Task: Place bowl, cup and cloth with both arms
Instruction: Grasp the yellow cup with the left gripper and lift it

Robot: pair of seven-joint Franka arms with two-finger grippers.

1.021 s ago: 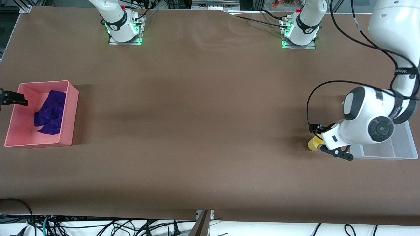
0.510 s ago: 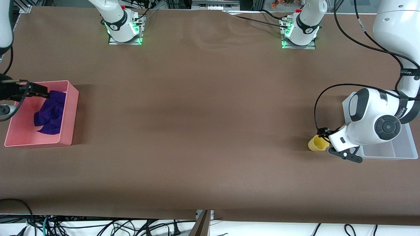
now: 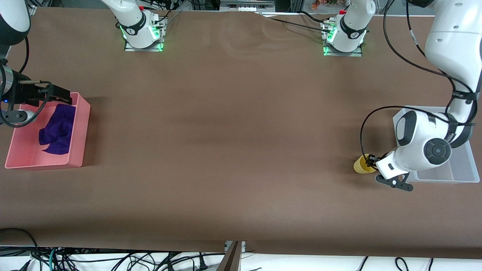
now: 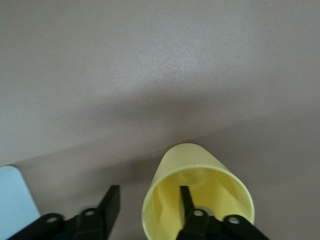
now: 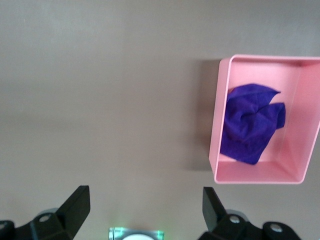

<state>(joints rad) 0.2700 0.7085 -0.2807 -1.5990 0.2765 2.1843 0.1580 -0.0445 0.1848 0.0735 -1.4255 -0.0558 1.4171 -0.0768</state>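
The yellow cup lies on its side on the brown table, its mouth toward my left gripper. In the left wrist view the cup fills the lower middle. My left gripper is open and straddles the rim, with one finger inside the cup and one outside. The purple cloth lies crumpled in the pink bin. My right gripper is open and empty over the bin's rim farthest from the front camera. The right wrist view shows the cloth, the bin and the gripper. The bowl is out of view.
A clear plastic tray sits at the left arm's end of the table, partly under the left arm; its corner shows in the left wrist view. The right arm's base and the left arm's base stand along the table's edge farthest from the front camera.
My right gripper has moved in from the table's end, across the pink bin to its rim. My left gripper pulled back from the cup, then closed in on its mouth. The cup stayed put.
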